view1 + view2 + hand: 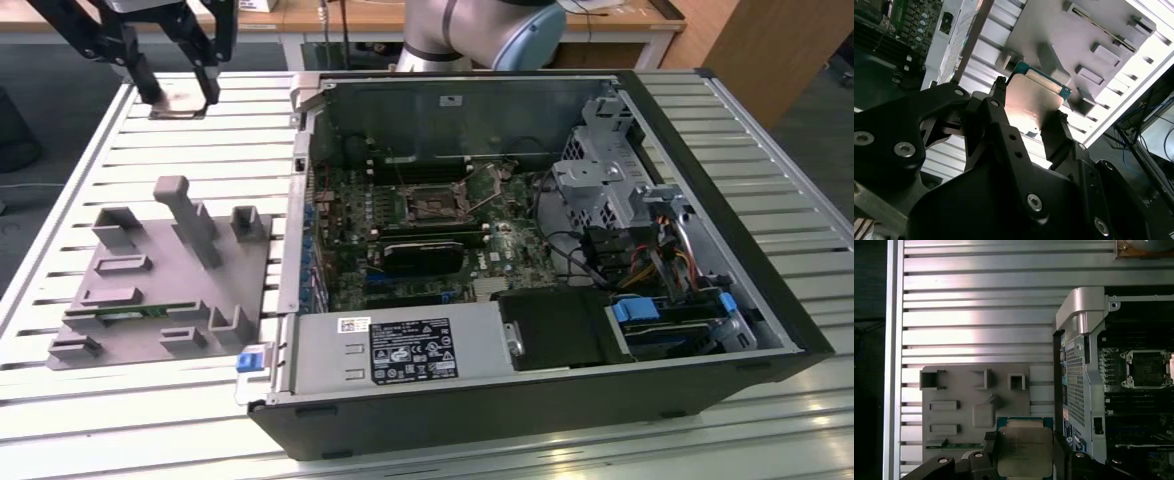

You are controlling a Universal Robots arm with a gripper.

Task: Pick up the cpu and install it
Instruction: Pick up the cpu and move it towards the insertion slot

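Note:
The cpu (175,111), a small flat square chip with a silvery top, hangs above the far-left corner of the slatted table in the exterior view, clamped between my gripper's (174,95) two black fingers. In both wrist views the chip (1036,97) (1024,450) sits between the fingers (1056,132), its silvery top and blue-green rim showing. The gripper (1024,457) is shut on it, above the grey fixture (974,410). The motherboard's square socket (434,206) (1149,369) lies bare inside the open computer case (534,400), well off to the exterior view's right of the gripper.
The grey fixture (160,270) with upright posts stands on the table at the exterior view's left, with a green memory stick (127,312) in it. The case holds a drive cage (601,170), cables and a power supply (400,350). The arm's base (467,30) rises behind the case.

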